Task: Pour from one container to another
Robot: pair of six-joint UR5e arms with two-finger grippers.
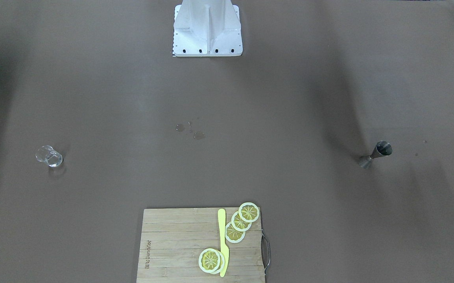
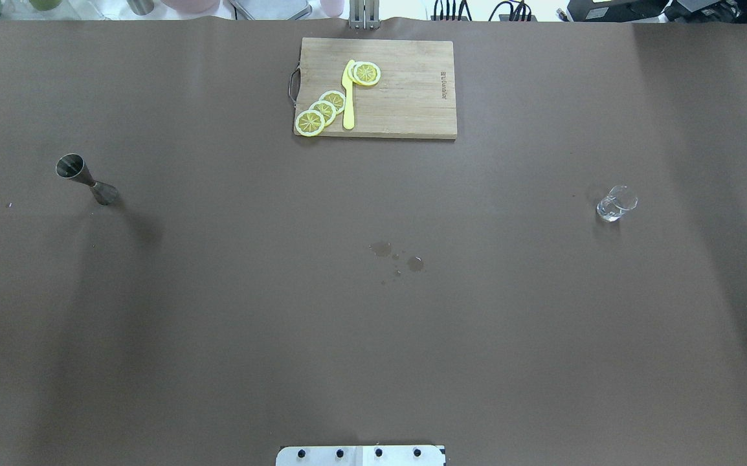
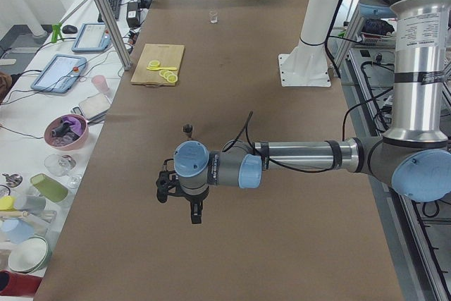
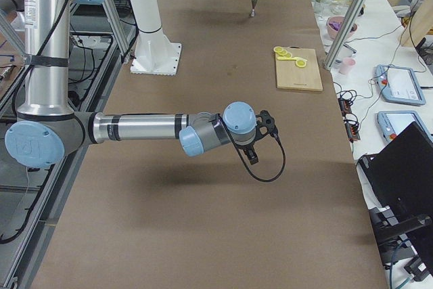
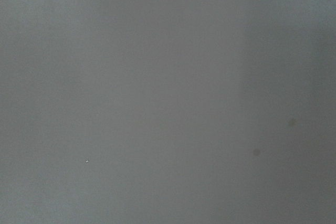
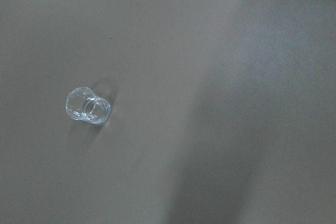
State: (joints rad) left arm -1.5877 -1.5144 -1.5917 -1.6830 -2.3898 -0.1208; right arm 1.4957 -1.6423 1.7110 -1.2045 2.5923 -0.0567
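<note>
The metal jigger (image 2: 85, 178) stands upright on the robot's left side of the table (image 2: 373, 349), open end up, with nothing touching it. Far across on the robot's right side stands the small clear glass (image 2: 616, 203), also upright and alone; whether it holds anything I cannot make out. The two are well apart, with a few wet spots (image 2: 399, 255) on the brown surface between them, nearer the middle.

The left tool (image 3: 196, 216) hangs above the table at the robot's left end, pointing down, close to the jigger but not on it. From the end of the table I cannot tell whether its fingers are apart or together, and its wrist camera shows only bare surface. The right tool (image 4: 252, 157) hovers over the other end, likewise pointing down, and its state is just as unclear to me. Its wrist camera looks down on the glass from above.

At the far edge, opposite the robot's white base (image 1: 207, 31), lies a wooden cutting board (image 2: 412, 103). On it are lemon slices (image 2: 322, 111) in two small groups and a yellow knife (image 2: 348, 97) between them.
</note>
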